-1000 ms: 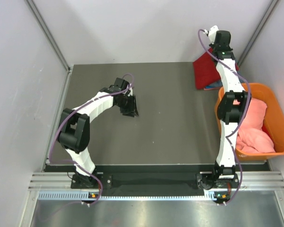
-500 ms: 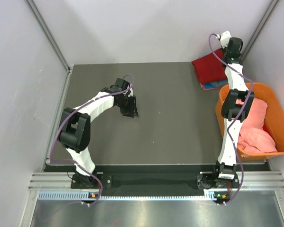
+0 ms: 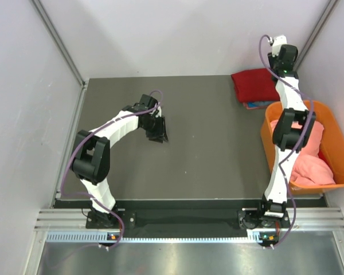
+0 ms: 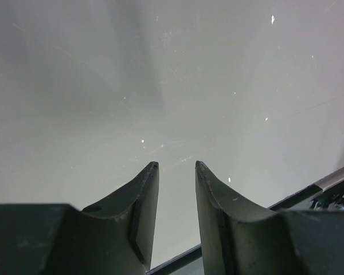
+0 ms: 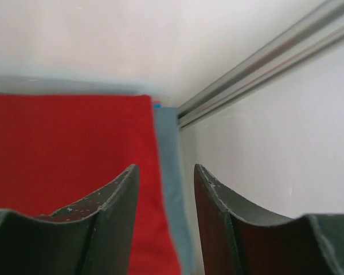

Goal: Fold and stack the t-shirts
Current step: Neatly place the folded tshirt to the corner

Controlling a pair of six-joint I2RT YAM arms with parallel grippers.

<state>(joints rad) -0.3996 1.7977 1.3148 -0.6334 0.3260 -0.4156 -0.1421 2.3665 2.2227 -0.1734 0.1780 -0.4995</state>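
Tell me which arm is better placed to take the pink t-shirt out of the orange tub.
Right, I think. The right claw, open, hangs by the folded red t-shirt, beside the orange tub holding the salmon-pink t-shirt; the left claw is over the middle of the table.

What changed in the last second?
The right gripper opened, releasing the folded deep red cloth t-shirt, now flat on the blue t-shirt, and swung toward the far right corner. Left gripper and salmon-pink t-shirt in the orange plastic tub stayed put.

The right gripper (image 5: 166,168) (jaws parted) hangs over the red t-shirt (image 5: 63,143) beside the wall (image 5: 275,143)
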